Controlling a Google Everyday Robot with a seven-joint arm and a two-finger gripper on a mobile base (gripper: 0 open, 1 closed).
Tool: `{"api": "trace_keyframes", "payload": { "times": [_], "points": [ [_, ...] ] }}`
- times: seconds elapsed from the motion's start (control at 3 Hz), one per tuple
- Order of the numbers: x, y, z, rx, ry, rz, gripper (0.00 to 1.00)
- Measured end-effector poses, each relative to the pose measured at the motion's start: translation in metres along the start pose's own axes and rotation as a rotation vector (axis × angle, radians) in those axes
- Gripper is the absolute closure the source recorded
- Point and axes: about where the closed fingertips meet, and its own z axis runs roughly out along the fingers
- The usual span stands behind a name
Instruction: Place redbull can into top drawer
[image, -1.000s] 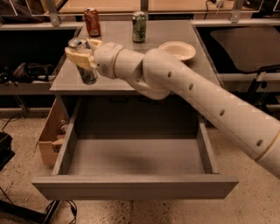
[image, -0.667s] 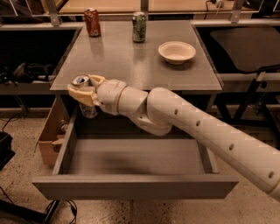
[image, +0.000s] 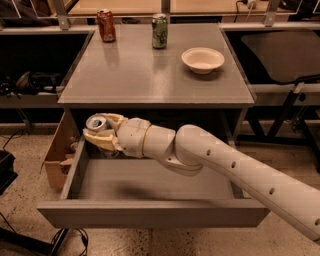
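Note:
The redbull can (image: 96, 123), with its silver top showing, is held in my gripper (image: 101, 131). The gripper is shut on it with cream fingers (image: 102, 141) around its upper part. The can hangs at the back left corner of the open top drawer (image: 150, 186), below the cabinet top's front edge. Its lower body is dark against the shadow, and I cannot tell whether it touches the drawer floor. My white arm reaches in from the lower right across the drawer.
On the grey cabinet top (image: 150, 75) stand a red-orange can (image: 106, 25), a green can (image: 159, 31) and a cream bowl (image: 202, 59). A cardboard box (image: 57, 155) sits left of the drawer. Black shelving flanks both sides.
My gripper has carried the can off the cabinet top, forward and down, to the back left of the open drawer. The other cans and the bowl have not moved.

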Motion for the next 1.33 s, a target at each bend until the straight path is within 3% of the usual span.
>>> {"api": "trace_keyframes", "payload": {
  "times": [0.33,0.67,1.0,1.33],
  "points": [
    [0.015,-0.007,0.005,-0.069,0.020,-0.079,1.00],
    [0.043,-0.022,0.015,-0.138,0.028,-0.105,1.00],
    [0.078,-0.028,0.022,-0.177,0.025,-0.085,1.00],
    [0.106,-0.026,0.022,-0.186,0.029,-0.048,1.00]
  ]
}}
